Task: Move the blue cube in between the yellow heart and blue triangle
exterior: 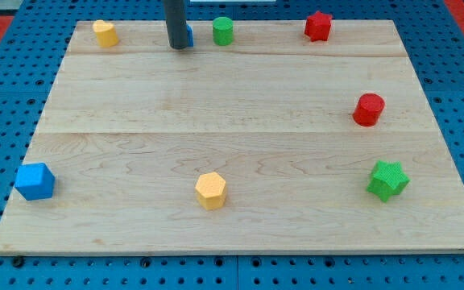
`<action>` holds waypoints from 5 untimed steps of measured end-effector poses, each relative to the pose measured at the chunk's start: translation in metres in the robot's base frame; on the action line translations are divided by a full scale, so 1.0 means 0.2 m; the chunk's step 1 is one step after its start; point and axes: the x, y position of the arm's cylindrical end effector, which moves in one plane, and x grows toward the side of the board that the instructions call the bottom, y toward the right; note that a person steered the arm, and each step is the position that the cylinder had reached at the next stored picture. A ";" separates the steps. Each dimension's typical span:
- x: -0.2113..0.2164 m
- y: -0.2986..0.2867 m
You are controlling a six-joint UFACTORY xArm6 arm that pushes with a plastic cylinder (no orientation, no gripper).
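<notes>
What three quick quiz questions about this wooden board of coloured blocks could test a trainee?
1. True or false: my tip touches the blue cube.
2. Which block lies nearest the view's bottom edge? A red cylinder B yellow hexagonal block C green cylinder
3. Fill in: the green star sits at the view's ____ side.

Key: 1 false; 2 B; 3 right.

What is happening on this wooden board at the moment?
A robot arm ending in a dark rod is working on the board. My tip is at the view's top, right beside a blue block that the rod mostly hides. A yellow block lies to its left and a green cylinder to its right. The blue cube, which must be moved, sits alone at the bottom left corner, far from my tip.
</notes>
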 end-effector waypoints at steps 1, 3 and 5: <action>0.11 0.05; 1.21 -0.01; 1.63 -0.56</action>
